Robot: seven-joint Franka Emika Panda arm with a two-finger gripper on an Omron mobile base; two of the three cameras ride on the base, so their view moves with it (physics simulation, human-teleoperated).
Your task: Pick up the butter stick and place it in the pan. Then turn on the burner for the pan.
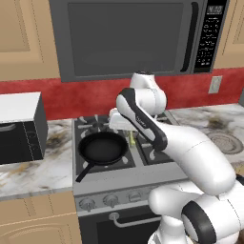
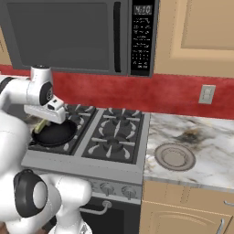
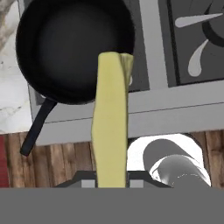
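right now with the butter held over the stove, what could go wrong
The butter stick hangs from the gripper with its far end just over the pan's rim, not the middle. Released here, it might tip onto the stove top beside the pan.

The pan's handle sticks out toward the knobs, so reaching for them could nudge the pan.

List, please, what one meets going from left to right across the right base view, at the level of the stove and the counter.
Round black frying pan on the stove → empty front gas burner with grey grate prongs → flat grey round plate on the marbled counter.
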